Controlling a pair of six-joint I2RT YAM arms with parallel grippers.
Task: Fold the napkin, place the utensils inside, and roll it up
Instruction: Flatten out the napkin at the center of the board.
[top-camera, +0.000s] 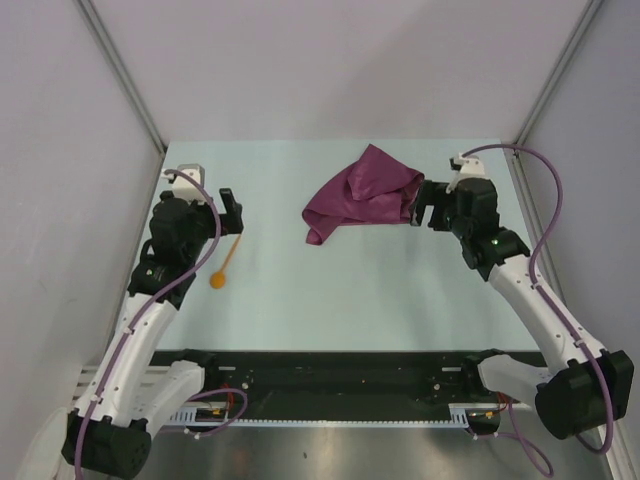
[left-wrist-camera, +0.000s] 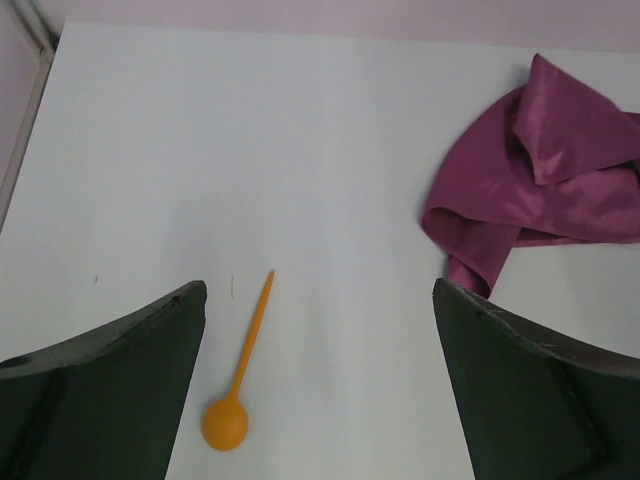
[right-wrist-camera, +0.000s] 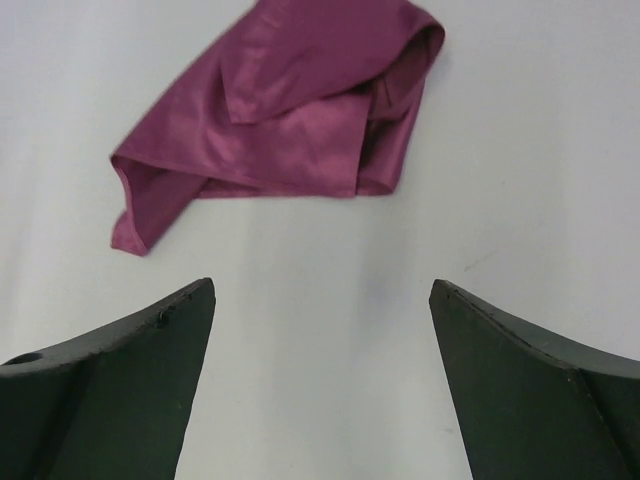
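Gaping empty: left hand (left-wrist-camera: 318, 286), right hand (right-wrist-camera: 322, 284) | right wrist misses spoon (left-wrist-camera: 226, 422), shows napkin (right-wrist-camera: 290, 110)

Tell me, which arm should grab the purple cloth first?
Probably the right. The right gripper, open, is just beside the napkin. The left gripper, also open, is farther off, near the spoon.

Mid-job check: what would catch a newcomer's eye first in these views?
The plum napkin comes first: a crumpled heap near the middle of the pale table, right beside the open right gripper. Next is the small orange spoon, lying alone on the left, close by the open left gripper. Neither gripper holds anything.
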